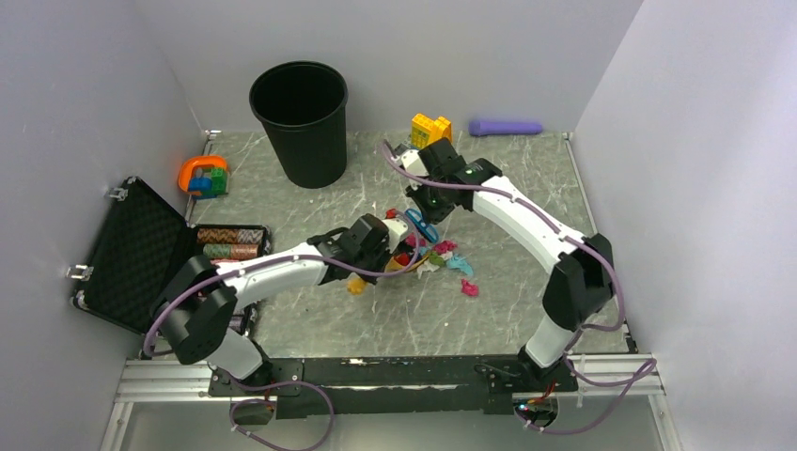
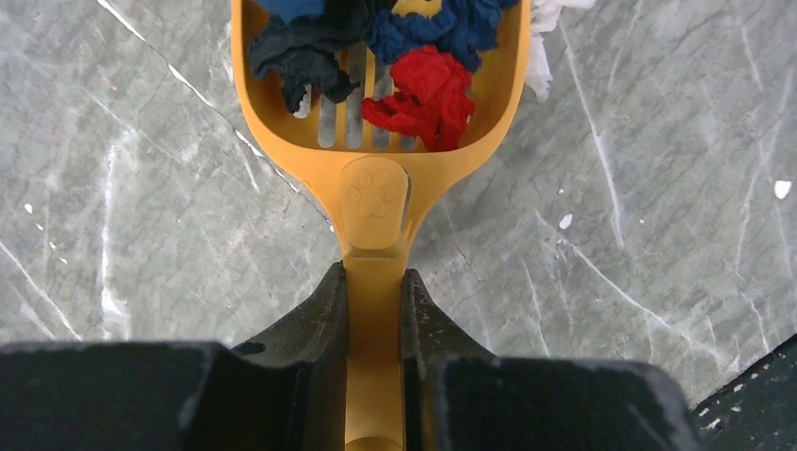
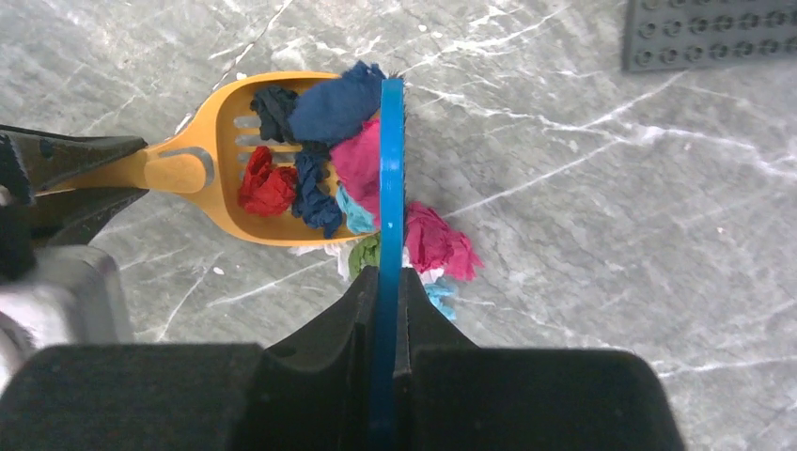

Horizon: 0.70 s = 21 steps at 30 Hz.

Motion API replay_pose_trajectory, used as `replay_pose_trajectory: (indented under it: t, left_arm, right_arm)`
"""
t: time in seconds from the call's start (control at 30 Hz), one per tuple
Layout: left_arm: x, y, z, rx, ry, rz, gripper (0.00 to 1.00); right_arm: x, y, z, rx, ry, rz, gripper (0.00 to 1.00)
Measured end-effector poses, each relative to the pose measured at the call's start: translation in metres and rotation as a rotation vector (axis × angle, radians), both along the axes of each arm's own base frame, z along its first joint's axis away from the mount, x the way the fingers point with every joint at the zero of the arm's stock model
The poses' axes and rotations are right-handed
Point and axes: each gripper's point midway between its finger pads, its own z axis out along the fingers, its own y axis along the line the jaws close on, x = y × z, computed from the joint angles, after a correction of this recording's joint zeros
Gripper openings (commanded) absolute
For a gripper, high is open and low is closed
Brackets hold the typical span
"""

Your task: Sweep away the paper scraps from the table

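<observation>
From above, the paper scraps (image 1: 449, 256) lay heaped in the middle of the table (image 1: 526, 188), where both arms met, with a few pink and teal ones loose to the right.

At the left wrist, the left gripper (image 2: 374, 282) was clamped on the handle of the orange scoop (image 2: 376, 188). Red and navy wads sat in its slotted bowl.

At the right wrist, the right gripper (image 3: 387, 291) pinched a thin blue blade (image 3: 391, 169), edge-on against the pile at the scoop's mouth.
</observation>
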Motion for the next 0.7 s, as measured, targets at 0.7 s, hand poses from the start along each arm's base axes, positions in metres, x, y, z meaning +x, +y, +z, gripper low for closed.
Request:
replay_pose_trajectory:
  t: [0.7]
  left_arm:
    - [0.004, 0.005, 0.043, -0.112, -0.171, 0.016, 0.00]
  right_arm:
    - [0.001, -0.092, 0.110, 0.121, -0.432, -0.444, 0.00]
